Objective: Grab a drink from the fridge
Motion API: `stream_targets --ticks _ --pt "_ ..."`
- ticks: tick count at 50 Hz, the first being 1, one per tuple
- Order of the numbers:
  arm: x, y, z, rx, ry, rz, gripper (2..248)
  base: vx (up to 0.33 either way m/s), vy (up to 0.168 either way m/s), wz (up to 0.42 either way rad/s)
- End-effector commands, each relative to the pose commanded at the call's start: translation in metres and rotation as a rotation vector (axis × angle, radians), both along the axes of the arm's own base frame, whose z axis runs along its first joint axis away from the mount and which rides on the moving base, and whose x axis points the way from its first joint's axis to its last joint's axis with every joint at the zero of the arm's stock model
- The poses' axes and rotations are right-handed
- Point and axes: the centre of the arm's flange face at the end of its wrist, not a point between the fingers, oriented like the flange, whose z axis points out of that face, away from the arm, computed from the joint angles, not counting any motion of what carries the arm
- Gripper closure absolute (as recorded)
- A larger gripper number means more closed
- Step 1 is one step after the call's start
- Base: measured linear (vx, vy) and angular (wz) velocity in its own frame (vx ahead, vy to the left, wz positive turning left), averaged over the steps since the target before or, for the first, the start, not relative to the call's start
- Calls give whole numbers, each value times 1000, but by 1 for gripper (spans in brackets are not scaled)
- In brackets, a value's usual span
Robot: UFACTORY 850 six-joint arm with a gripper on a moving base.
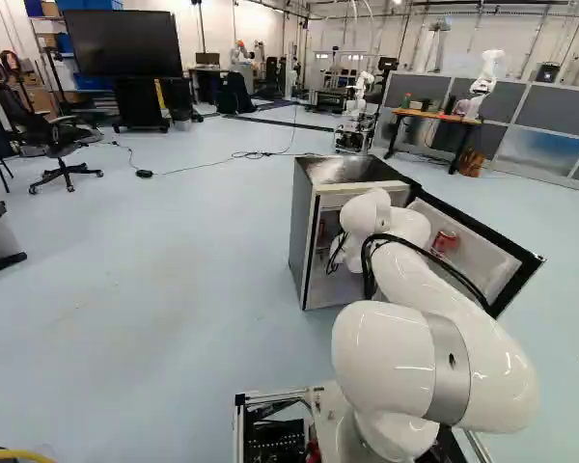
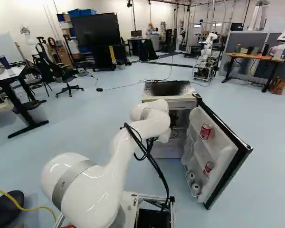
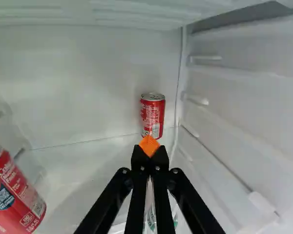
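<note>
So the drink here, a small red can [image 3: 152, 114], is standing upright inside the fridge [image 1: 307, 241], on a light shelf [image 3: 100, 153] near the back corner, pretty much straight ahead of the gripper [image 3: 149, 147]. There's a 2nd red can [image 3: 18, 197] off to one side, looks closer to the wrist cam.

Gripper's fingers are together w/ the orange pads meeting at the tip, nothing clamped btwn them. Arm [image 2: 140, 130] reaches in past the open door [image 2: 233, 168], which has more cans in it: upper door can [image 2: 205, 131] & lower door can [image 2: 208, 167].

Progress-wise I'd say approx halfway: door's open, gripper's inside, no drink grabbed. Left to do AFAICT: spread the fingers, close in around a can, squeeze, back out w/o clipping the door.

Hard to make out: the pads cover a bit of the far can's base, so idk if they touch it. 2nd can is cut off by the frame edge. Smth clear w/ a green mark [image 3: 152, 220] sits under the fingers, mostly blocked, might be a bottle but don't quote me. Base views don't help bc the arm & fridge hide the gripper.
</note>
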Motion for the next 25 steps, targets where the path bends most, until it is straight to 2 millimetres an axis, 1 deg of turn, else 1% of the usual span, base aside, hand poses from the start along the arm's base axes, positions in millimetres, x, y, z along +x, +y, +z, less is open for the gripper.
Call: stream_targets --ticks 25 --pt "0 0 0 0 0 0 232 0 0 0"
